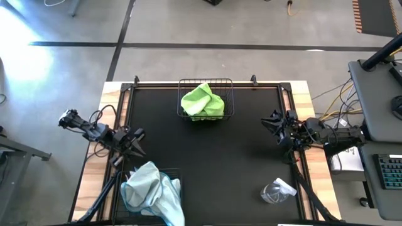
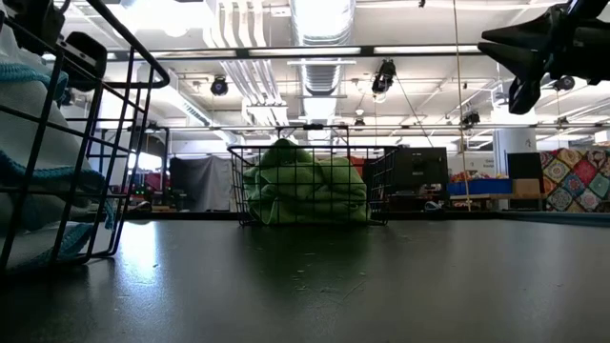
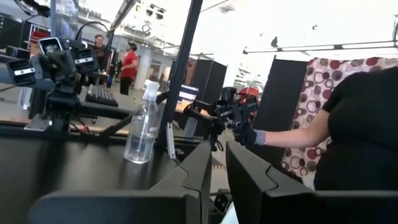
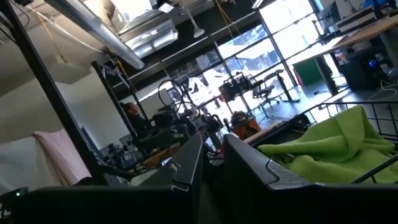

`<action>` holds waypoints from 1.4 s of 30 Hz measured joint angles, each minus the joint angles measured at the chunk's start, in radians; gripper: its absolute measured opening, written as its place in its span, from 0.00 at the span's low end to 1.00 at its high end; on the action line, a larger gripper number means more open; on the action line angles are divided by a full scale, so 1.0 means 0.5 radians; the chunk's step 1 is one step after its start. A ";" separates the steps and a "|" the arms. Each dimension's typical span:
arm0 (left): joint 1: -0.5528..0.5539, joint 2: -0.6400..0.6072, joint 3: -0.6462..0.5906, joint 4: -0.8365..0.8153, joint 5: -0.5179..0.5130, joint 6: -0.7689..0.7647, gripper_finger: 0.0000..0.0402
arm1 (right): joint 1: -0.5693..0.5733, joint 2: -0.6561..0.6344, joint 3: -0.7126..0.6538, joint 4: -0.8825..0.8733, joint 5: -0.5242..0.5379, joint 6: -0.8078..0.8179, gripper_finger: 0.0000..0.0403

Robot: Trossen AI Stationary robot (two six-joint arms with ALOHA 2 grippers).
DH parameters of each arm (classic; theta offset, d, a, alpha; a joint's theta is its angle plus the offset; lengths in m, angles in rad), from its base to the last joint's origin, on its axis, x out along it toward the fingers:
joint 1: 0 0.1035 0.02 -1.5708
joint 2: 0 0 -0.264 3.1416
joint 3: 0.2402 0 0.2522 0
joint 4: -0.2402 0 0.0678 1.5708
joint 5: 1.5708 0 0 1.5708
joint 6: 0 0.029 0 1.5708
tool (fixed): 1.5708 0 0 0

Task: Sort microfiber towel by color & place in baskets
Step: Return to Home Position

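Black matting covers the table [image 1: 213,163] in a bright industrial hall, where lime green microfiber towels [image 1: 202,102] lie heaped in the wire-mesh basket [image 1: 207,80] at the middle of the table's far edge, their folds rising to its rim. Well apart from that basket, toward the front left, pale blue microfiber towels [image 1: 151,191] fill a second wire-mesh basket [image 2: 95,143] and drape over its side. The left end effector [image 1: 135,143] hangs above the table to the left of the green-towel basket and nearer the front, its fingers [image 3: 199,171] drawn close with only a narrow slit between them, gripping nothing. The right end effector [image 1: 274,125] hangs to the right of the same basket, by the table's right side, its fingers [image 4: 249,165] likewise nearly together and empty; its wrist view looks across at the green cloth. A clear spray bottle [image 1: 276,190] stands far to the front right of the basket. Beyond the table, a person in a black top [image 3: 357,124] reaches a gloved hand toward equipment.
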 joint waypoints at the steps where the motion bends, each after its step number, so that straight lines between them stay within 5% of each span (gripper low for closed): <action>1: 0.000 -0.001 -0.005 -0.002 0.001 0.000 0.08 | 0.000 0.000 0.000 -0.006 0.000 -0.003 0.15; 24: 0.000 0.004 -0.022 -0.109 0.003 0.027 0.08 | 0.000 0.025 0.000 -0.404 0.019 -0.090 0.15; 42: 0.000 0.038 -0.024 -0.274 0.002 0.335 0.08 | 0.000 0.026 0.005 -0.562 0.013 -0.202 0.15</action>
